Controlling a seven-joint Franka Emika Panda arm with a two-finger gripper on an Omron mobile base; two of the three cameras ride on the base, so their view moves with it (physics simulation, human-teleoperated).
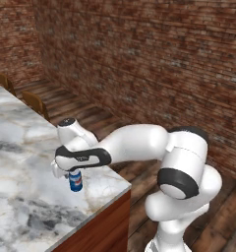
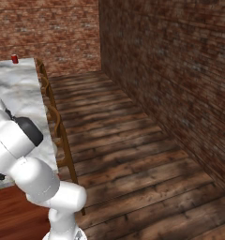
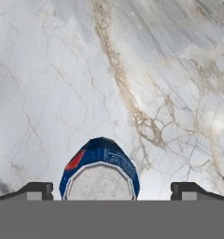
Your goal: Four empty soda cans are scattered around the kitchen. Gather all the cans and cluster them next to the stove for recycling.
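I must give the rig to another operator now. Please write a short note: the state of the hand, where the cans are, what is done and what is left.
Hand: open, above the blue soda can, one finger on either side of it; no grip yet.
Blue can: upright on the marble counter, near its corner.
Red can: stands at the far end of the same counter, seen from the right base view.
Done: the hand is lined up over the blue can.
Left: lower, close, lift and carry it to the stove; then fetch the red can and the others. The stove and the other cans are out of these views.
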